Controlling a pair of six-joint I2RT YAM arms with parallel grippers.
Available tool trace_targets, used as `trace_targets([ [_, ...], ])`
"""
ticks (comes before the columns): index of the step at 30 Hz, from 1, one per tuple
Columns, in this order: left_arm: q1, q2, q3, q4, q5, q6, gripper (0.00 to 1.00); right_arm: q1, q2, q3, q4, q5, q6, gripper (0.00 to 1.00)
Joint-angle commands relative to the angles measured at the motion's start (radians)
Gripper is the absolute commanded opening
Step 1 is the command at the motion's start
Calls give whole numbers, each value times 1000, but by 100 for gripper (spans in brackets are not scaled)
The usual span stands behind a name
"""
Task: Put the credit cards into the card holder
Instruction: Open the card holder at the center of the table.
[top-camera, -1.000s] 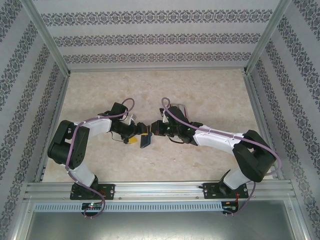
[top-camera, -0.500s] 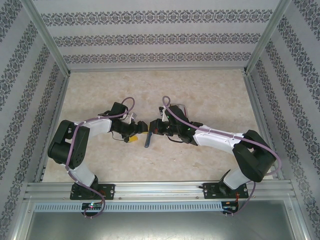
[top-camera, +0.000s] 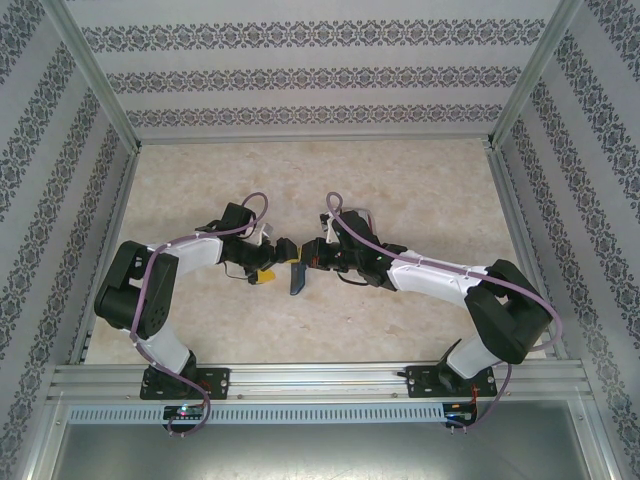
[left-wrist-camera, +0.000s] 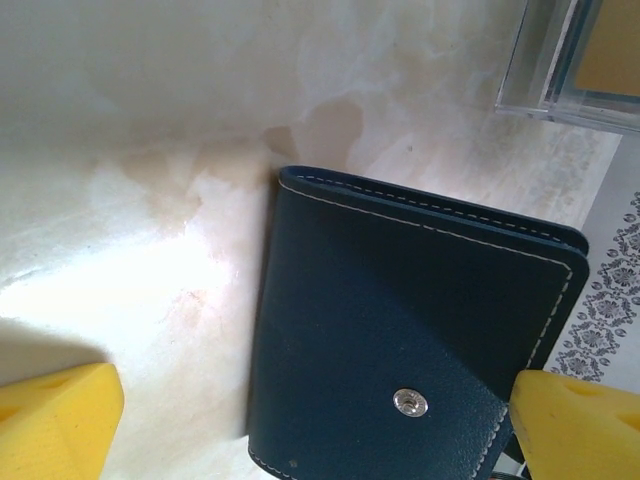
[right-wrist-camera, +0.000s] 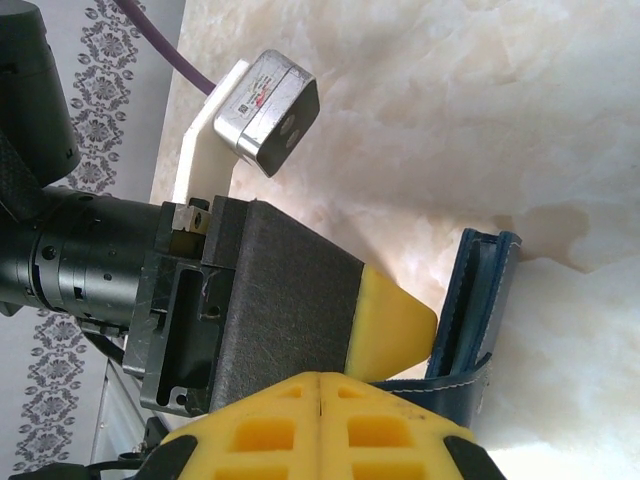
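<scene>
Early stage, 0 cards visibly in yet. The card holder (left-wrist-camera: 400, 330) is folded shut, its flap undone with the bare snap (left-wrist-camera: 410, 402) showing on the cover. It is up off the surface (left-wrist-camera: 150, 150) and turned on edge between the 2 arms, near the middle of the workspace in the top view.

The right fingers (right-wrist-camera: 320, 425) look pressed together at the bottom of the right wrist view. The card holder's lower edge and flap run in under them, so I judge they are pinching it there, though the contact itself is hidden.

The left fingers (left-wrist-camera: 55, 415) are spread wide, 1 yellow tip on each side of the card holder's face. The far tip sits just beside its corner, and nothing is gripped.

The clear rack (left-wrist-camera: 530, 60) stands on the surface behind. A yellow-orange card (left-wrist-camera: 608, 50) seems to sit inside it, but that corner is cropped, so this is not certain. No other cards can be made out.

Left to do:
- open the card holder
- pull each card from the rack
- slide each one into a slot

That is basically the whole task.
</scene>
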Motion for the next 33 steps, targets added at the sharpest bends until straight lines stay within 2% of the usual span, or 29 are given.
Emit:
trace_targets([
  [1,-8,-27,-5,21,27,-25,99,-11,-16,2,8,-14,-24,0],
  [11,-8,-60,24,14,31,-16,100,-25,-36,-22,18,-13,-11,0],
  [15,-8,-12,27,18,32,-13,94,-26,-37,-24,18,-11,-16,0],
  [21,-8,13,50,-59,-49,41,90,-26,-39,-23,19,-16,-13,0],
  [25,-8,8,84,-145,-104,95,82,-27,-58,-28,9,-2,-16,0],
  [29,-8,-13,98,-179,-156,112,62,-29,-78,-27,-34,29,-28,0],
  [33,-8,-36,106,-199,-185,119,52,-37,-100,-40,-65,60,-30,0],
])
